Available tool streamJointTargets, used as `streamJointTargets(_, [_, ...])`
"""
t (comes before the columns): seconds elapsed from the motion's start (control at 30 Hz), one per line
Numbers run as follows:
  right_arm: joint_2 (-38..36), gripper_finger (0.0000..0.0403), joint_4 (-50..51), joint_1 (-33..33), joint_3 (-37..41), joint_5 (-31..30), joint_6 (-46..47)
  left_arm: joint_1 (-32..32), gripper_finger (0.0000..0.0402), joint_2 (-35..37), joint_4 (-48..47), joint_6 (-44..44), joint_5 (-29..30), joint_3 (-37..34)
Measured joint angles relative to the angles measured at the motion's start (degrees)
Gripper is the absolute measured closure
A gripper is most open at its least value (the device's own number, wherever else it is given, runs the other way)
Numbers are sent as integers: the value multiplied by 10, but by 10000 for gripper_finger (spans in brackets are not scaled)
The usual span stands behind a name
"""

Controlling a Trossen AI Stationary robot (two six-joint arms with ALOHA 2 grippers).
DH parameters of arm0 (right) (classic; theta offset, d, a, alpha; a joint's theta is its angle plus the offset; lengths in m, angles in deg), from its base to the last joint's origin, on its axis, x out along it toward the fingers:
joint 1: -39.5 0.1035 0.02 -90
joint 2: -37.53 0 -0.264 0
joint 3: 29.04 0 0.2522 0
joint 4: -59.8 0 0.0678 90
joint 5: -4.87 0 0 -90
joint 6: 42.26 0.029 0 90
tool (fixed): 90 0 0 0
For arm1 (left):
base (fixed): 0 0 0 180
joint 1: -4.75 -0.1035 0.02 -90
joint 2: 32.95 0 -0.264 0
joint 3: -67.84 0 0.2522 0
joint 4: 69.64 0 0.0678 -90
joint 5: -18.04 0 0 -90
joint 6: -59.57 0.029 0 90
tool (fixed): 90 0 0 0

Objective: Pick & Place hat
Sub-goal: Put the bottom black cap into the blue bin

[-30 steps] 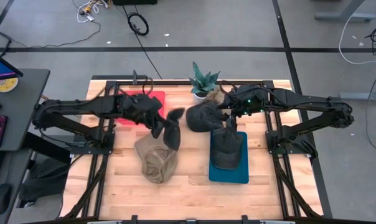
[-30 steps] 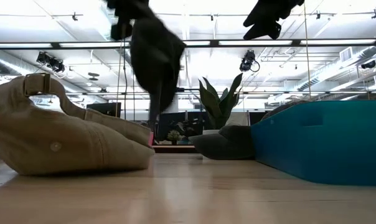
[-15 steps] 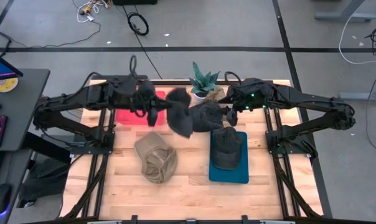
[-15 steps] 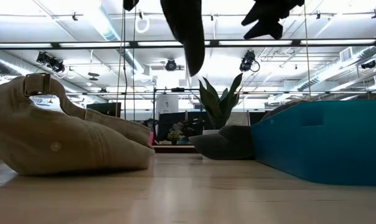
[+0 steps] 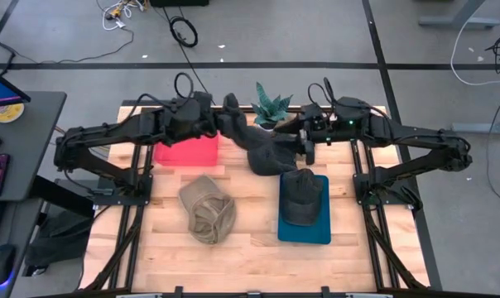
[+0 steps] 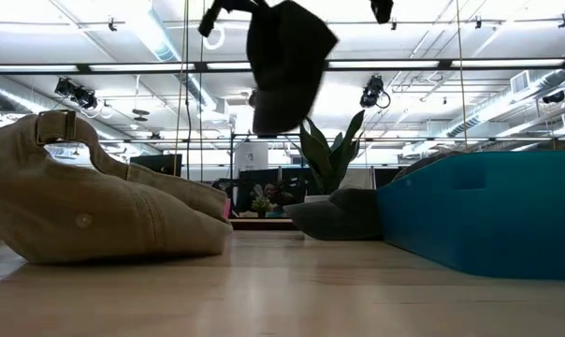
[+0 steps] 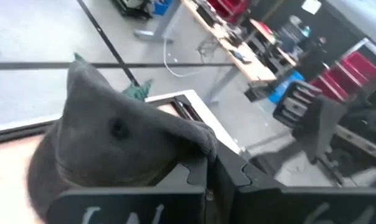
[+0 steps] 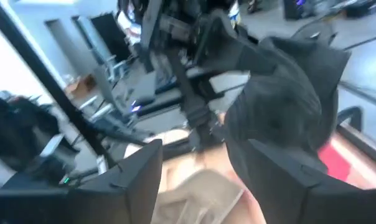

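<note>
Left gripper [image 5: 219,122] pinches the dark hat [image 5: 237,128] aloft near the tabletop's [image 5: 250,248] far edge; right gripper's [image 5: 304,145] jaws spread.

Open-plan lab: ceiling strip lights [image 6: 123,67], desks [image 7: 238,59], floor cables [image 5: 182,31].

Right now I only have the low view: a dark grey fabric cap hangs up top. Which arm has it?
Observer: The left gripper, shut on the dark grey fabric cap, near the table's back edge beside the green potted plant.
Operator: Red tray taken?
Observer: No. Nothing lies on the flat red tray; the held cap hangs beside it, not over it.
Operator: Right arm?
Observer: The right gripper is open and holds nothing, by a second dark cap lying on the wooden table.
</note>
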Motion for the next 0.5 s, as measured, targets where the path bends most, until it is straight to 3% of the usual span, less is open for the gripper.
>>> streamJointTargets(0.5, [63, 16, -38, 0, 0, -98, -17, 2, 398, -57, 89, -4, 2, 0])
